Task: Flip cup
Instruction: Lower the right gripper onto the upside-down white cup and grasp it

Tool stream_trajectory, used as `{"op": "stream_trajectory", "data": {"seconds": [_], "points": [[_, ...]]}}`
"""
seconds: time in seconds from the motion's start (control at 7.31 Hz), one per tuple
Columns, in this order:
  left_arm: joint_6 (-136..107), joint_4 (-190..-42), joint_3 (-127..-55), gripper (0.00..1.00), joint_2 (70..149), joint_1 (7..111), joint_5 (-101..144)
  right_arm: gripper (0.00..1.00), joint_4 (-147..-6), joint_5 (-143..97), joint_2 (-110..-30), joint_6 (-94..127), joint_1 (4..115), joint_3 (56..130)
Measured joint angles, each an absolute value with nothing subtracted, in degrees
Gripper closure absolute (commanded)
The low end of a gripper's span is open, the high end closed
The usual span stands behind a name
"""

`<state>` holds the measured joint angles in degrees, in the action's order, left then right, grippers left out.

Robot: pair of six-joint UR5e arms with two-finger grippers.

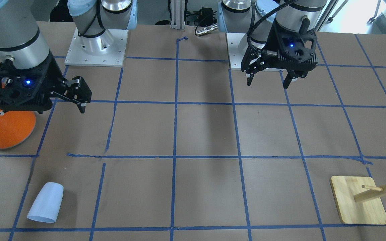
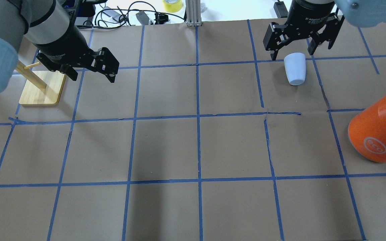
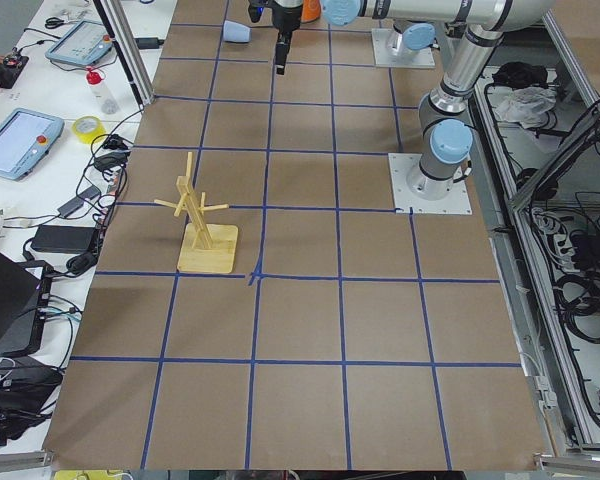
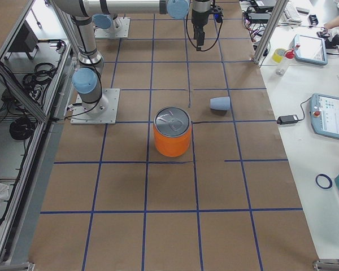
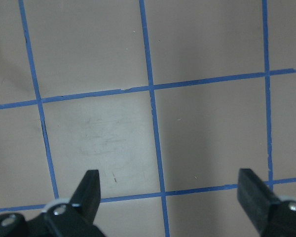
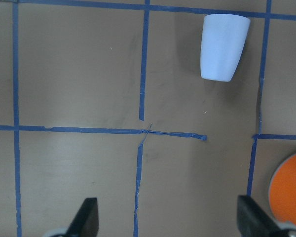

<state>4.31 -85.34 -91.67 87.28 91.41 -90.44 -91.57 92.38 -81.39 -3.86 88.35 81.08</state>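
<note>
**A:** Where is the cup (image 2: 295, 68) relative to the right claw (image 2: 293, 50)?

**B:** It lies on its side on the table (image 2: 196, 150), below the claw and ahead of the fingertips. It sits off toward the finger that is nearer the orange can (image 2: 377, 134). The narrow base points back at the claw and the wide mouth points away from it.

**A:** And the claw itself?

**B:** It is spread wide with nothing between the fingers. The wrist points straight down and the claw hangs well above the table, so the reach is not yet made.

**A:** How should it go in?

**B:** I'd carry it forward and toward the can's side until the cup sits midway between the fingers. They already seem to line up across the cup's width, so little wrist turn looks necessary. Then descend and close around the middle of the wall. Too near the narrow base, the smooth taper could slip out. The can is near, so the swing upright needs room.

**A:** And the left claw (image 2: 90, 73)?

**B:** It is also wide open and empty, pointing down over bare table. The wooden mug tree (image 2: 42, 92) is just off to one side of it, and the cup is well apart.
</note>
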Motion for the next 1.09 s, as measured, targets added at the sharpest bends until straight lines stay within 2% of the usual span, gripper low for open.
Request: {"op": "stream_trajectory", "data": {"seconds": [0.55, 0.82, 1.09], "points": [[4.31, -85.27, -91.67, 0.0, 87.28, 91.4, -90.44, 0.0, -92.44, 92.57, -78.11, -4.64, 82.93, 81.12], [4.31, -85.26, -91.67, 0.0, 87.27, 91.41, -90.44, 0.0, -94.34, 92.63, -73.59, -4.57, 81.41, 81.08], [4.31, -85.25, -91.67, 0.0, 87.28, 91.41, -90.44, 0.0, -102.26, 91.92, -66.82, -5.41, 80.42, 81.05]]}}
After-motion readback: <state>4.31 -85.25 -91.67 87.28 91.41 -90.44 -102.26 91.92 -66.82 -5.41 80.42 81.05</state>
